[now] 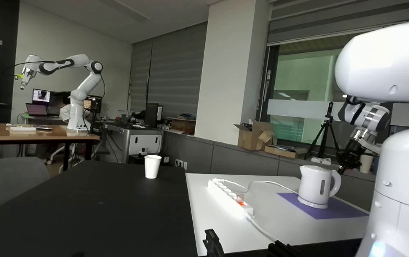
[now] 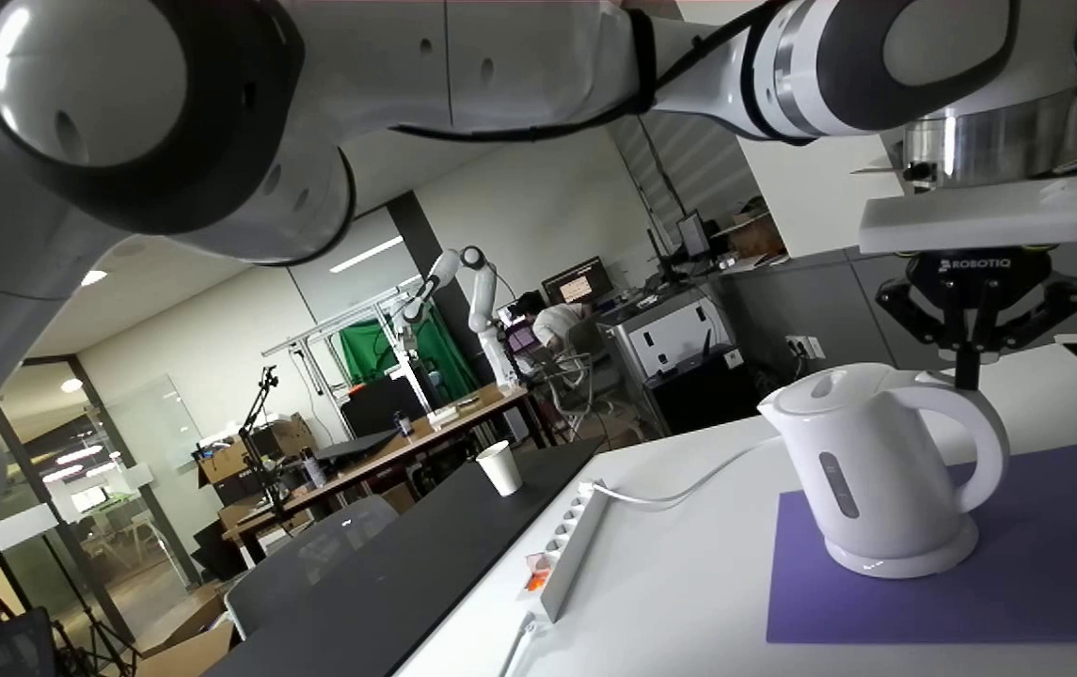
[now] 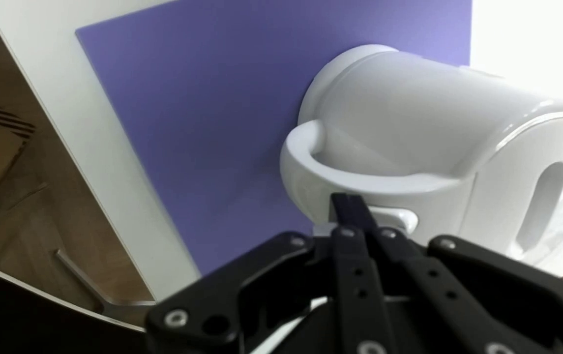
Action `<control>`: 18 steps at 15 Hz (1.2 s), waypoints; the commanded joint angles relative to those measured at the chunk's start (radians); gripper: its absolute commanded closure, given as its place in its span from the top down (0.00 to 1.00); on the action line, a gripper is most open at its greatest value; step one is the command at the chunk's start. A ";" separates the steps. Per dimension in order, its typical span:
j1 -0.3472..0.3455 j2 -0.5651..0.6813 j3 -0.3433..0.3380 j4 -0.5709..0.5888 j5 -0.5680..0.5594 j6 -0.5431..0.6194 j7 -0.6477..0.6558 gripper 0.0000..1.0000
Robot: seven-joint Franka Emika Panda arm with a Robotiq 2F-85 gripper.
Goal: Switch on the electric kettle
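Observation:
The white electric kettle (image 1: 315, 187) stands upright on a purple mat (image 1: 347, 210). It also shows in an exterior view (image 2: 863, 461) and in the wrist view (image 3: 409, 108). A small raised switch (image 3: 399, 218) shows on the top of its handle. My gripper (image 3: 347, 197) is shut with its fingertips together and nothing between them. In the wrist view the fingertips overlap the handle beside the switch and hide part of it. In an exterior view the gripper (image 2: 968, 384) points down, its tips partly behind the handle's top. I cannot tell whether they touch.
A white power strip (image 2: 566, 555) with a red switch lies on the white table (image 2: 688, 583), with cables running from it. A white paper cup (image 1: 151, 166) stands on the black table (image 1: 100, 210). The white table's edge (image 3: 79, 162) shows near the mat.

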 commanded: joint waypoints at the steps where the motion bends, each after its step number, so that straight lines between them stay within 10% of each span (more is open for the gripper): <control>1: -0.004 0.062 0.012 0.078 0.014 -0.026 0.018 0.00; 18: 0.094 -0.064 -0.057 0.047 -0.045 0.070 0.138 0.00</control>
